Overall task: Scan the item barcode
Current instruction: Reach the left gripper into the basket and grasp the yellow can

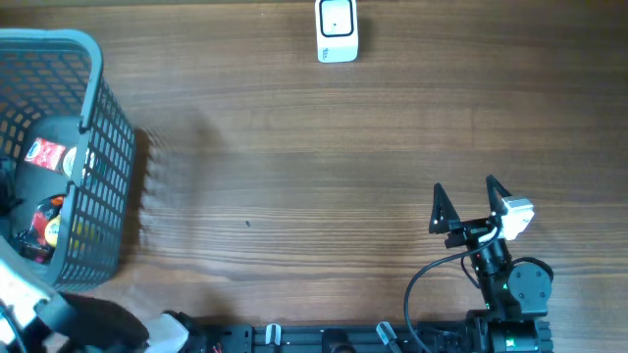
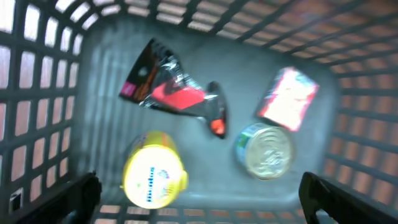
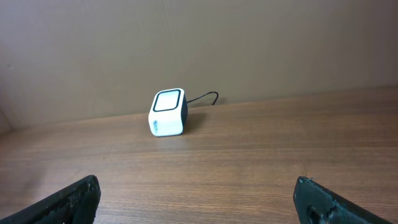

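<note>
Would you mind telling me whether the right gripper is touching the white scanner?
Apart. Overhead view shows bare table between the right gripper and the scanner.

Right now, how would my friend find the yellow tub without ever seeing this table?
Look in the grey plastic mesh basket at the left edge of the wooden table. On its floor, beside a silver-lidded round tin and a black-and-red crinkly packet, lies the yellow round tub. It is the only yellow thing there.

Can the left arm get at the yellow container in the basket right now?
Probably yes: the open left gripper looks down into the basket, and the yellow container lies on its floor with nothing over it.
</note>
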`<action>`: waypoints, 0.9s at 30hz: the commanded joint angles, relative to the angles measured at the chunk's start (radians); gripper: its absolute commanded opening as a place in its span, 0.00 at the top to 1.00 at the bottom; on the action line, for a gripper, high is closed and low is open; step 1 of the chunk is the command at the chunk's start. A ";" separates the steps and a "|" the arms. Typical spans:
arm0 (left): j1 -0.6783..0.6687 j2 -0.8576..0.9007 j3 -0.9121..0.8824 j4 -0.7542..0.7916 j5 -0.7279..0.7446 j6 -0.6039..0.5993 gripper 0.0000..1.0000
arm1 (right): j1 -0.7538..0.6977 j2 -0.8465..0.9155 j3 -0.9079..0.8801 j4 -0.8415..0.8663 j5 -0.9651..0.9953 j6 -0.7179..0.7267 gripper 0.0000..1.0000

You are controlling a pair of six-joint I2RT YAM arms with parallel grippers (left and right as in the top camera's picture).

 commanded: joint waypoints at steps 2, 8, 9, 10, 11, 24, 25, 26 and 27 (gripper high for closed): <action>0.006 0.079 -0.001 -0.062 -0.050 -0.026 0.00 | 0.003 -0.006 -0.002 0.005 0.010 0.007 0.00; 0.006 0.099 -0.076 -0.063 -0.054 -0.026 0.00 | 0.003 -0.006 -0.002 0.004 0.010 0.007 0.00; 0.006 0.099 -0.107 -0.042 -0.054 -0.021 0.00 | 0.003 -0.006 -0.002 0.004 0.010 0.007 0.00; 0.006 0.099 -0.133 -0.026 -0.054 -0.017 0.00 | 0.003 -0.006 -0.002 0.005 0.010 0.007 0.00; 0.006 0.099 -0.168 0.000 -0.053 -0.014 0.00 | 0.003 -0.006 -0.002 0.005 0.010 0.007 0.00; 0.005 0.099 -0.349 0.185 -0.043 -0.011 0.20 | 0.003 -0.006 -0.002 0.005 0.010 0.007 0.00; 0.005 0.099 -0.349 0.185 -0.023 -0.011 0.18 | 0.003 -0.006 -0.002 0.004 0.010 0.007 0.00; 0.003 0.099 -0.349 0.186 0.016 -0.011 0.12 | 0.003 -0.006 -0.002 0.005 0.010 0.007 0.00; -0.011 0.099 -0.349 0.190 0.018 -0.011 0.11 | 0.003 -0.006 -0.002 0.005 0.010 0.007 0.00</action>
